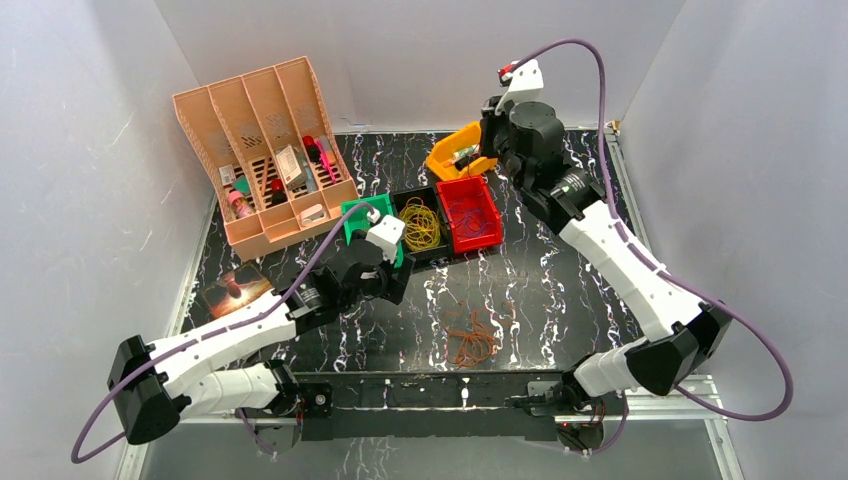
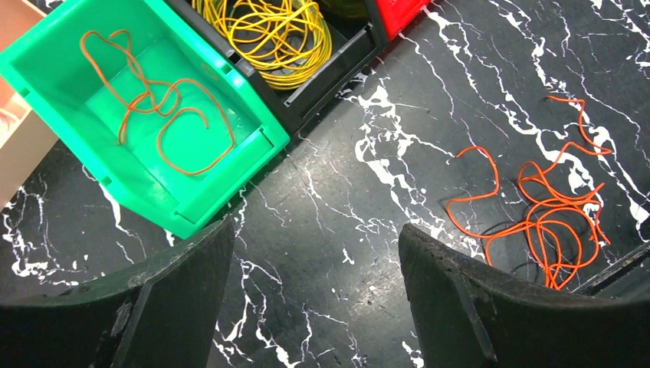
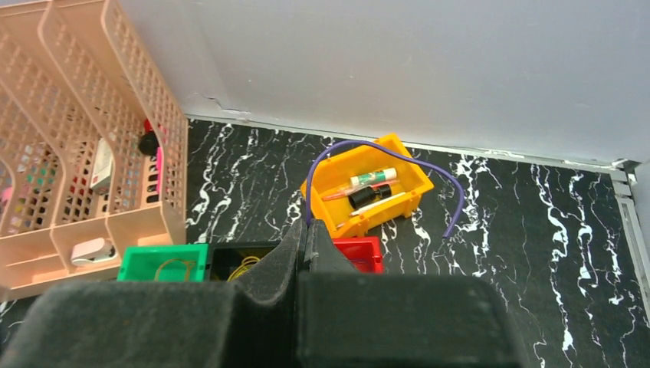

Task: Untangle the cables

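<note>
jaws of left gripper [image 2: 316, 230] stand wide and empty, right gripper [image 3: 304, 230] fully closed on a purple wire.

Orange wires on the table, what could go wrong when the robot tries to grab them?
1. The orange wires lie in one knotted pile, so pinching one strand may lift the whole clump.
2. The open left gripper hovers near the green bin; a careless swing could knock it.
3. The shut right gripper seems to pinch a purple wire that dangles over the yellow bin; it might drop in there.
</note>
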